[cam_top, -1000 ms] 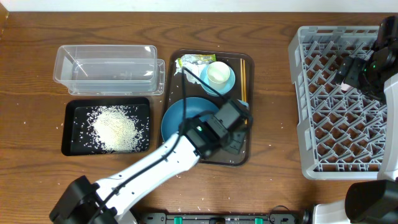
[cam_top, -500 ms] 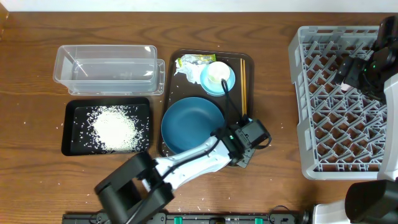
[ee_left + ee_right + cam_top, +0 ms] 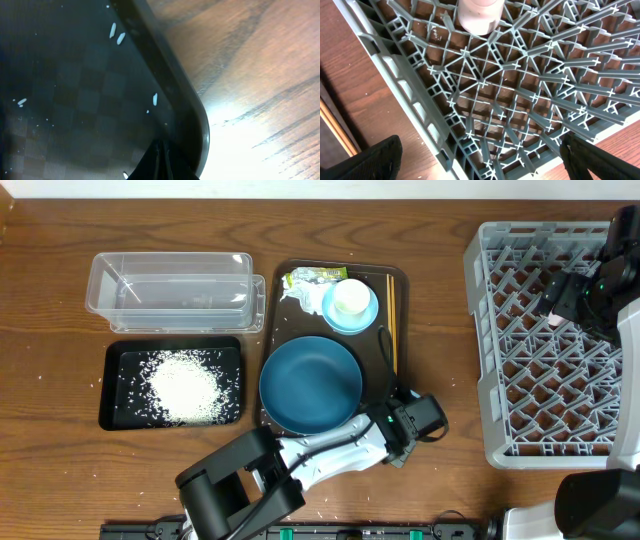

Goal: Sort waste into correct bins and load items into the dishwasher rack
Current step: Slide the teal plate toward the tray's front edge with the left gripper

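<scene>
My left gripper [image 3: 408, 423] is shut and empty at the near right corner of the brown tray [image 3: 385, 435]. In the left wrist view its fingertips [image 3: 162, 159] are pressed together over the tray's rim [image 3: 190, 100], near loose rice grains [image 3: 115, 33]. The tray carries the blue dish [image 3: 310, 383], a light-blue bowl [image 3: 366, 314] with a white cup [image 3: 349, 298] in it, chopsticks [image 3: 391, 320], a crumpled tissue [image 3: 303, 295] and a green wrapper [image 3: 315, 277]. My right gripper [image 3: 485, 165] hangs open over the grey rack [image 3: 545, 360], just short of the pink cup [image 3: 477, 15] standing in it.
A clear tub [image 3: 170, 285] stands at the back left. In front of it, the black tray [image 3: 115, 410] holds a heap of rice [image 3: 185, 385]. Bare wood [image 3: 440, 310] lies between the brown tray and the rack.
My left gripper has slid from over the blue dish's right side to the tray's near right corner, uncovering the dish. The right arm has not moved.
</scene>
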Robot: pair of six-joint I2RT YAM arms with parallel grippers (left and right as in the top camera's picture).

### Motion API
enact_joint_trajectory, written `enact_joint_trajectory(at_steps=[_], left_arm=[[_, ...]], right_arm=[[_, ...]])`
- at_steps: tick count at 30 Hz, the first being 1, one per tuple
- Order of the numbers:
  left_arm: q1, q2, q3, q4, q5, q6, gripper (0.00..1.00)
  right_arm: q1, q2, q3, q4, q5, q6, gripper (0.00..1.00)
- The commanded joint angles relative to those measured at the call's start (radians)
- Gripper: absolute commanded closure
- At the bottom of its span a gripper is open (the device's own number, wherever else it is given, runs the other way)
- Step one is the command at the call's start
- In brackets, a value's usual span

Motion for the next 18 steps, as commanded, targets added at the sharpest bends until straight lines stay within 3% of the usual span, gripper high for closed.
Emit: enact_joint_trajectory(at_steps=[1,10,18], left_arm=[[-0.045,0.019,0.013,0.007,0.002,-0.018,0.94],[-0.092,0.018,0.014,0.05,0.001,-0.018,0.94],[-0.091,-0.017,0.051,0.044,0.001,-0.018,0.78]], right_arm=[[-0.002,0.001,0.009,0.0,0.006,-0.009,0.01],[-0.002,0.001,0.009,0.0,0.006,-0.009,0.01],[-0.002,0.001,0.009,0.0,0.006,-0.009,0.01]])
